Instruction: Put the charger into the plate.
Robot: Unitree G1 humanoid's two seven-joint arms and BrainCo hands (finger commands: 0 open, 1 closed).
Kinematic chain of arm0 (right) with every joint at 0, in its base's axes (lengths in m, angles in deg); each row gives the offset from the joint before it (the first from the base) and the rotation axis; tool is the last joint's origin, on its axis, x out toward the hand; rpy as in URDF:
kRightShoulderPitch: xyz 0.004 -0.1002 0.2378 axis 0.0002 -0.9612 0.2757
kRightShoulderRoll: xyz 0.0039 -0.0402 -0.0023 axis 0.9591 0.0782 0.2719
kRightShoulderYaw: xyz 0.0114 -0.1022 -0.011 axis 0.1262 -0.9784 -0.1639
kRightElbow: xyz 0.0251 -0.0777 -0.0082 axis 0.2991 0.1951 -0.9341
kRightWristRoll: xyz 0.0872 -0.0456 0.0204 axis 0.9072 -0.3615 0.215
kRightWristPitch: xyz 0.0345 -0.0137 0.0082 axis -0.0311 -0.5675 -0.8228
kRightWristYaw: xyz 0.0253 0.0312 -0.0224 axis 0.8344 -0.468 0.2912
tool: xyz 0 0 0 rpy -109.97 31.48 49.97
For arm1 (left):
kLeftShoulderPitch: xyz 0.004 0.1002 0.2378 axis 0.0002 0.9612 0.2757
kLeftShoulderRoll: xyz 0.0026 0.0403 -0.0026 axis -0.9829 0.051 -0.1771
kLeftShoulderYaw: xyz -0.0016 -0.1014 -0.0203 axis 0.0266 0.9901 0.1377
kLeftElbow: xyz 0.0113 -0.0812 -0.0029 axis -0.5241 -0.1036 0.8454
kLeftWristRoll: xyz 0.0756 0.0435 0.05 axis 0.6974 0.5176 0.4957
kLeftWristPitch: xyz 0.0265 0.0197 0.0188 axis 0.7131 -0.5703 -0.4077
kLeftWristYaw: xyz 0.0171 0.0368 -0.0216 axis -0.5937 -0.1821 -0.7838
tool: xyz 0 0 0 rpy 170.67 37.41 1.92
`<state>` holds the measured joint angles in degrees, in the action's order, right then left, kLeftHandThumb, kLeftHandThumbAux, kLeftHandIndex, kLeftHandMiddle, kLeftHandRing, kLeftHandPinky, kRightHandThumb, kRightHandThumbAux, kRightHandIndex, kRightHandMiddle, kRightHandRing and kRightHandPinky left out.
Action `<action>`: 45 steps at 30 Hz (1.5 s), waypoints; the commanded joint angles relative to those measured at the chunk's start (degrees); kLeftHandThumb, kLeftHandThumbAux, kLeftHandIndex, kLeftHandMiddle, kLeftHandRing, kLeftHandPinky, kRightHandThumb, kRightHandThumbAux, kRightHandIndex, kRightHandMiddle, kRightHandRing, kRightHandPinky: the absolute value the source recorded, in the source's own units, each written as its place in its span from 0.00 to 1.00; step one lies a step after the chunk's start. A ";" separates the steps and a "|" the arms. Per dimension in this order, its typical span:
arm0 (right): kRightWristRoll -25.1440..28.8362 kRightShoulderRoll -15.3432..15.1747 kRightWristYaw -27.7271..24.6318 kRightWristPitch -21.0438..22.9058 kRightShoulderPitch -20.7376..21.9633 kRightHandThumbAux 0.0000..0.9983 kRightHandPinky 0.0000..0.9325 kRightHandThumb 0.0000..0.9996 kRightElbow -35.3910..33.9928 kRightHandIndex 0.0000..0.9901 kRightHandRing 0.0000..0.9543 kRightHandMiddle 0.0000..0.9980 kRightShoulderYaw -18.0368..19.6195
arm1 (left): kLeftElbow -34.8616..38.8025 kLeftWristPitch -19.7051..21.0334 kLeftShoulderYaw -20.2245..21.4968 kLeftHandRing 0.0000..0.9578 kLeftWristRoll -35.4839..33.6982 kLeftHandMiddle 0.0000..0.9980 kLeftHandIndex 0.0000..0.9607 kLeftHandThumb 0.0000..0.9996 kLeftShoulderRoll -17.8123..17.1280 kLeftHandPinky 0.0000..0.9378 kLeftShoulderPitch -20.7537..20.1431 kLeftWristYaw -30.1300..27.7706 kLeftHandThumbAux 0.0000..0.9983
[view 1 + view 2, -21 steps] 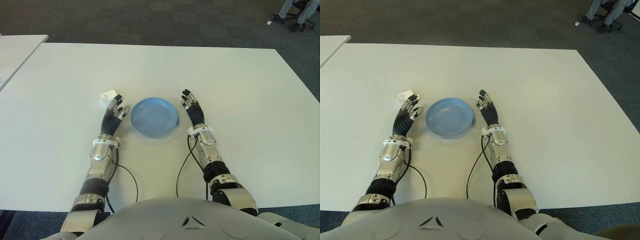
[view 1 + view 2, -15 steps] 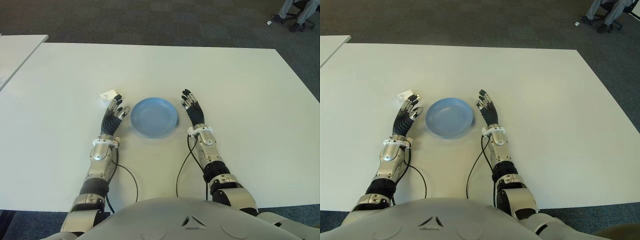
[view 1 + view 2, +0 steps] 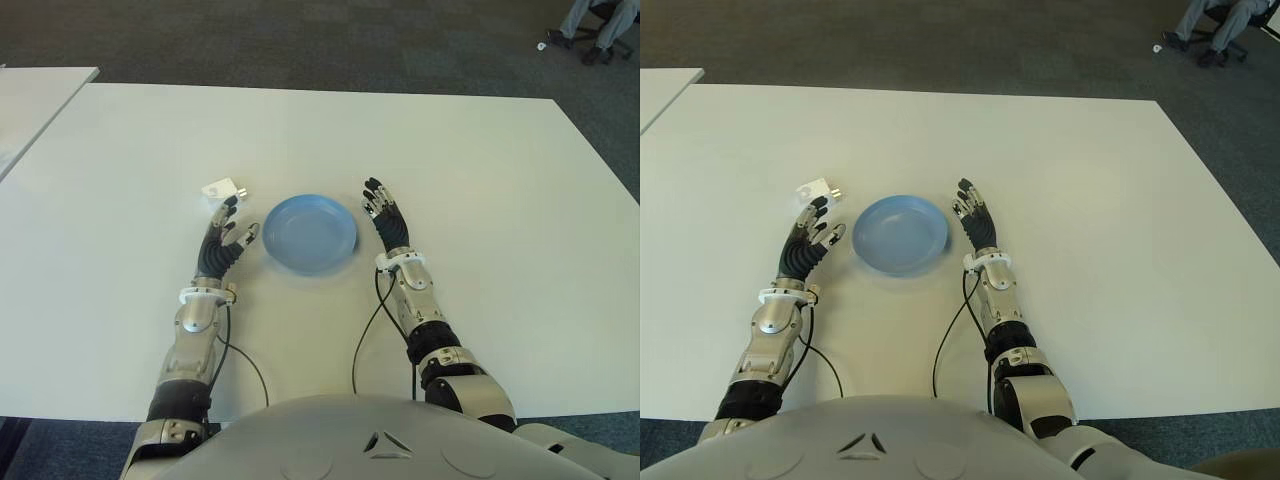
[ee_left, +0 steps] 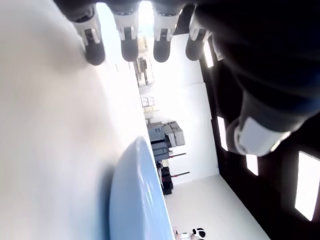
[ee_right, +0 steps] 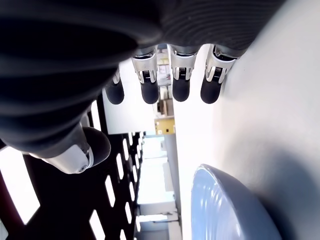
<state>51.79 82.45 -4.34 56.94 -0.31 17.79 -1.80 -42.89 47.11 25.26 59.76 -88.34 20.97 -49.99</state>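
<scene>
Charger on the tabletop, plate bare, both hands empty.
We see the white tabletop (image 3: 480, 160), the blue plate (image 3: 310, 233) near its middle, our left hand (image 3: 222, 240) and right hand (image 3: 386, 216) flanking it with fingers spread, and the small white charger (image 3: 219, 189) just beyond our left fingertips (image 3: 231, 203).

- Eye views: bright, even light falls from overhead on the white tabletop (image 3: 450, 160), with no harsh glare.
- Shadows are faint and short, hugging the plate (image 3: 310, 233) and each forearm.
- Wrist views: strongly contrasted; the tabletop washes out near white, and the fingers (image 4: 92, 37) are dark and softly blurred.
- Bright ceiling panels (image 5: 97, 116) burn out behind the right robot hand (image 5: 165, 75).
</scene>
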 commanded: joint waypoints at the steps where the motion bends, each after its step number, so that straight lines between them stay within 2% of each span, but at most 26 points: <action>1: -0.51 -0.03 -0.09 1.99 -0.98 0.54 0.00 0.00 0.79 0.00 0.00 0.02 -0.41 | 8.67 4.66 -0.49 0.14 5.22 0.14 0.12 0.27 0.47 0.21 1.83 3.54 0.64; 10: -0.22 0.35 -0.10 2.41 -1.36 0.52 0.00 0.00 -0.03 0.00 0.00 0.02 -0.43 | 13.60 5.46 -1.39 0.21 13.81 0.22 0.18 0.36 1.09 0.25 1.73 11.34 0.63; 16: -0.22 0.51 0.02 2.94 -1.50 0.52 0.00 0.00 -0.46 0.00 0.00 0.02 -0.42 | 14.71 4.63 -1.65 0.24 18.27 0.24 0.19 0.39 0.50 0.25 -0.51 15.49 0.64; 23: -0.60 0.59 0.48 3.48 -1.65 0.52 0.00 0.00 -0.97 0.00 0.01 0.02 -0.67 | 15.36 4.93 -0.21 0.23 18.31 0.23 0.17 0.38 -2.43 0.22 -6.26 14.81 0.68; 27: -0.46 0.65 0.45 3.61 -1.84 0.52 0.00 0.00 -1.44 0.00 0.01 0.02 -0.76 | 13.16 5.66 0.06 0.19 17.69 0.19 0.14 0.35 -4.93 0.17 -11.22 13.31 0.71; 35: -0.28 0.70 0.56 4.32 -2.08 0.51 0.00 0.00 -2.18 0.00 0.01 0.02 -0.84 | -0.43 5.30 -1.80 0.10 21.93 0.09 0.06 0.28 -12.07 0.11 -21.23 14.74 0.71; 38: -0.36 0.78 0.78 4.72 -2.12 0.52 0.00 0.00 -2.46 0.00 0.01 0.02 -0.92 | -9.29 3.81 -4.68 0.08 27.62 0.07 0.04 0.28 -16.08 0.10 -25.51 18.88 0.70; 40: -0.37 0.77 0.83 4.82 -2.16 0.52 0.00 0.00 -2.55 0.00 0.01 0.02 -0.94 | -12.59 3.25 -6.01 0.07 29.59 0.06 0.02 0.27 -17.47 0.08 -27.06 20.75 0.69; 45: -0.18 0.93 0.97 4.54 -2.23 0.52 0.00 0.00 -2.79 0.00 0.01 0.02 -0.83 | -29.30 4.28 -15.52 0.03 41.72 0.03 0.00 0.23 -23.78 0.02 -36.12 27.47 0.64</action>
<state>51.79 83.00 -3.85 59.51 -1.12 14.47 -2.60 -58.67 51.30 17.19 91.97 -107.34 -8.55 -27.69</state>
